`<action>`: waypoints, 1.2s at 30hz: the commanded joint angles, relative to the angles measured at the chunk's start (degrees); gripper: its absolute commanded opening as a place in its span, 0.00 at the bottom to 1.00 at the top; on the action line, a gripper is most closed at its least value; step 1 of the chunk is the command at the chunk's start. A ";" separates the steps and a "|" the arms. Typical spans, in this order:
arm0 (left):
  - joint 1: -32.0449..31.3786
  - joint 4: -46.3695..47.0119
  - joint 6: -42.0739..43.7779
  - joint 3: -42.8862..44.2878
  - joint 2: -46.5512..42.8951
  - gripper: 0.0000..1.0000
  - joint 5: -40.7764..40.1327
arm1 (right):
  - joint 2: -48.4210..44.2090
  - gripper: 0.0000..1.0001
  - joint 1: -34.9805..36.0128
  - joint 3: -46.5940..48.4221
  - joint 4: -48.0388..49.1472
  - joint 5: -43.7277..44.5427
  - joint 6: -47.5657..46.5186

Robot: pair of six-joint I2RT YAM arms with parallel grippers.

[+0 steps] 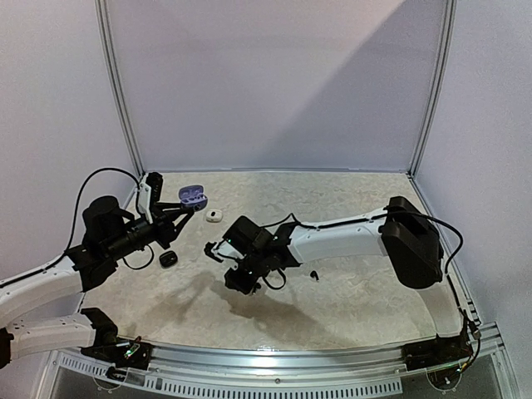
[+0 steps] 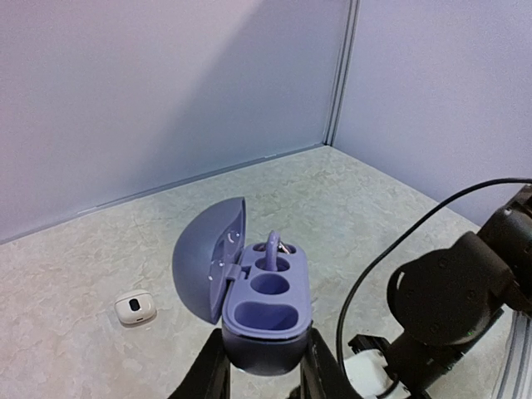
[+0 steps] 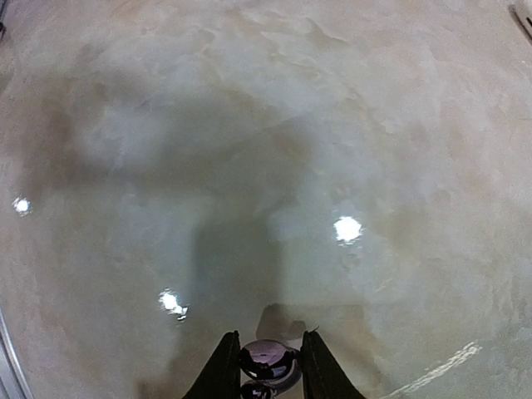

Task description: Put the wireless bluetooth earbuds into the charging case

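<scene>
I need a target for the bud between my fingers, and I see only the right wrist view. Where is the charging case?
Observer: The left gripper holds the purple charging case, lid open, beyond and left of the right gripper.
Operator: Any well free for my shiny earbud?
Observer: One purple earbud stands in the far well; the other wells look empty.

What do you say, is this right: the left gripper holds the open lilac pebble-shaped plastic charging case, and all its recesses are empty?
Not quite. The left gripper does hold the open lilac pebble-shaped plastic charging case, but not all its recesses are empty: a lilac earbud stands in the recess farthest from the fingers. The left wrist view shows it.
</scene>
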 commanded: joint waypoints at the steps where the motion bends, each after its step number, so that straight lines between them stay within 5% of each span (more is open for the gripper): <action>1: 0.75 1.58 0.77 -1.40 -0.94 0.00 0.60 | -3.37 0.25 2.97 -2.15 -3.70 -2.76 -2.76; 9: 0.75 1.73 0.76 -1.51 -0.59 0.00 0.81 | -8.33 0.27 6.86 -8.96 -8.12 -2.07 -1.52; 16: 0.75 1.75 0.84 -1.43 -0.58 0.00 0.82 | -9.21 0.52 7.49 -10.10 -8.93 -0.99 1.59; 21: 0.74 1.61 0.90 -1.58 -0.65 0.00 0.92 | -10.69 0.60 6.94 -8.63 -10.07 -0.35 1.66; 28: 0.71 2.04 1.07 -1.77 -0.83 0.00 1.10 | -14.76 0.59 3.27 -9.45 -7.71 -2.72 6.87; 36: 0.75 2.10 1.06 -1.93 -0.79 0.00 1.20 | -12.54 0.35 1.99 -7.01 -8.68 -3.47 4.50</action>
